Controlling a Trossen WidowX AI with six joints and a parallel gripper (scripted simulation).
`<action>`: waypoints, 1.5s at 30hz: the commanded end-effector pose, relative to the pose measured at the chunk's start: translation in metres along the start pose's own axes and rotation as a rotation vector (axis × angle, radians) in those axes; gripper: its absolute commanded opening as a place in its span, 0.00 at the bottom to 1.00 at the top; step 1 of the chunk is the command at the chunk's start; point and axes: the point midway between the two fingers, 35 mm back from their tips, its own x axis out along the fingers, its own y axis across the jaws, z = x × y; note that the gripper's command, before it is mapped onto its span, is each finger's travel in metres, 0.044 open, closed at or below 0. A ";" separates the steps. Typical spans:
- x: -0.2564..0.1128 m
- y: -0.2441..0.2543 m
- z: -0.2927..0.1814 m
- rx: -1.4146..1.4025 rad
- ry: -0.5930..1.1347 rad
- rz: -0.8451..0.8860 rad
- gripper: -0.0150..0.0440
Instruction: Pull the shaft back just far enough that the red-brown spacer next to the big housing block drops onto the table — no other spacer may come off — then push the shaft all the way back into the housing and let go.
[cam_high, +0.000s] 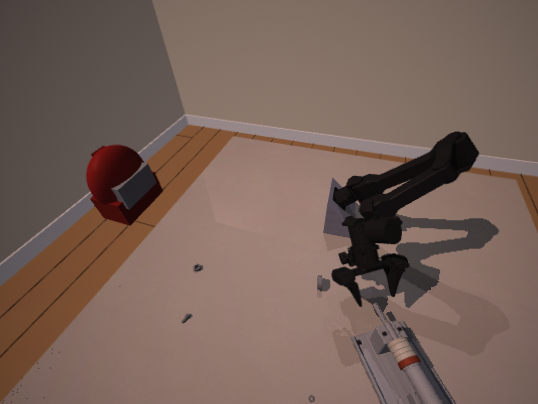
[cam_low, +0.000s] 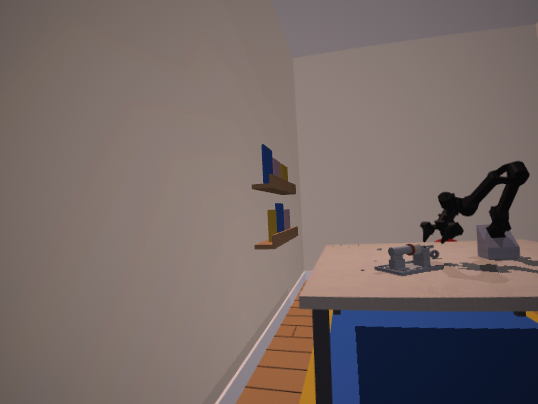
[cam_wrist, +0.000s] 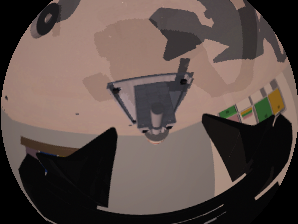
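Note:
My gripper (cam_high: 376, 300) (cam_low: 434, 240) (cam_wrist: 161, 125) is open and empty, above and just beyond the arm-side end of the fixture. The grey shaft (cam_high: 378, 309) (cam_wrist: 156, 118) sticks out of the bracket block (cam_low: 422, 257) towards the arm, with no finger seen touching it. Cream spacers (cam_high: 400, 347) sit side by side between bracket and housing. The red-brown spacer (cam_high: 409, 362) (cam_low: 411, 249) sits at their far end, against the big grey housing (cam_high: 421, 382) (cam_low: 398, 251). The wrist view largely hides the spacers behind the bracket.
The base plate (cam_high: 369, 361) (cam_low: 407, 272) carries the fixture. A grey ring-like part (cam_high: 322, 283) (cam_low: 434, 254) (cam_wrist: 47, 20) stands beside the arm. A nut (cam_high: 198, 268), a bolt (cam_high: 186, 318) and a small ring (cam_high: 311, 398) lie on the table. A red helmet-like object (cam_high: 115, 175) is beyond the left edge.

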 end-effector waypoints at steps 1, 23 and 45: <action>0.003 0.001 -0.002 -0.002 0.002 0.003 1.00; 0.037 0.001 -0.003 -0.002 0.003 0.002 1.00; 0.042 0.001 -0.003 -0.002 0.004 0.001 1.00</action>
